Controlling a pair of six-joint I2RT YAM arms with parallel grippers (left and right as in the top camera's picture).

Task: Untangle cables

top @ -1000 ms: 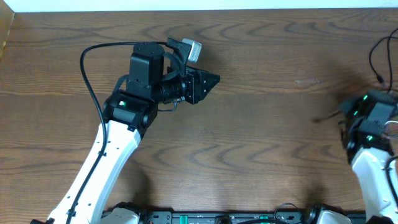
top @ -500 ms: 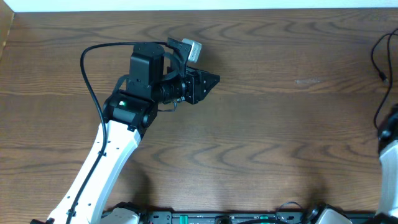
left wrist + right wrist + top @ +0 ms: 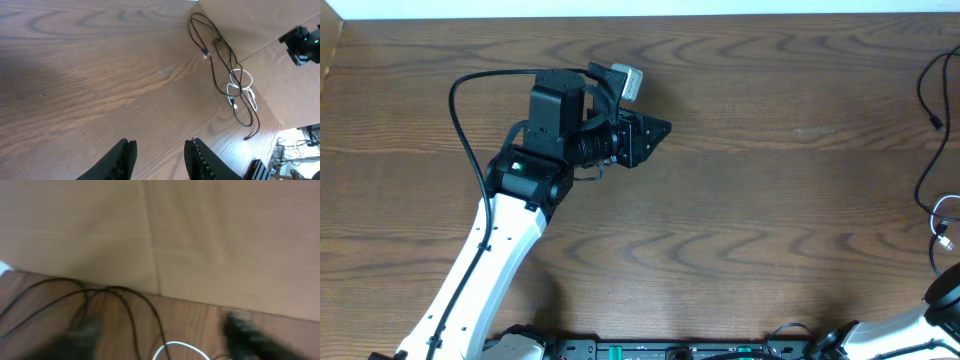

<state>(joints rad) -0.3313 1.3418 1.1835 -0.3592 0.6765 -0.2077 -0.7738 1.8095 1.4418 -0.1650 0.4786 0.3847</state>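
Observation:
The cables lie in a loose tangle at the table's far right edge. In the overhead view a black cable (image 3: 928, 100) loops above a white cable (image 3: 944, 214). The left wrist view shows the black cords (image 3: 218, 49) crossing the white one (image 3: 241, 80). My left gripper (image 3: 661, 128) hovers over the table's left-middle, far from them; it (image 3: 161, 156) is open with nothing between its fingers. In the blurred right wrist view my right gripper (image 3: 161, 332) is open, its fingers wide apart high above the table.
A tan wall (image 3: 200, 240) rises just behind the cables at the table's right side. Part of the right arm (image 3: 945, 296) shows at the overhead view's lower right corner. The left arm's own thick black cable (image 3: 460, 120) arcs beside it.
The right arm has pulled back toward the lower right, mostly out of the overhead view. Its gripper has gone from shut to open, and the white cable now shows. The left arm has not moved.

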